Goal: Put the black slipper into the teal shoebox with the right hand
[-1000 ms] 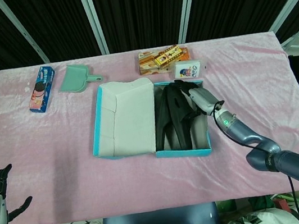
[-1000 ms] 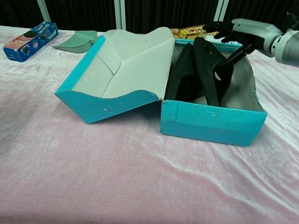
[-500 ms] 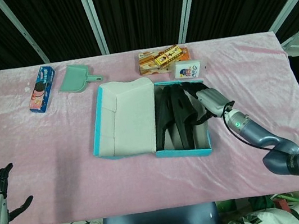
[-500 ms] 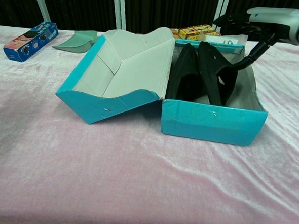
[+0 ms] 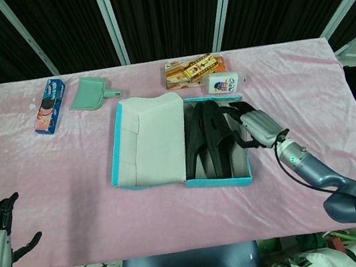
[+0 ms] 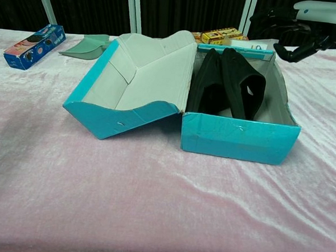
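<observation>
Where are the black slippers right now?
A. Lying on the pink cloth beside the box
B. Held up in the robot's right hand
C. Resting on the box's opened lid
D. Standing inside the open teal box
D: both black slippers stand on edge inside the open teal box, while the right hand is above its far right corner with nothing in its fingers.
</observation>
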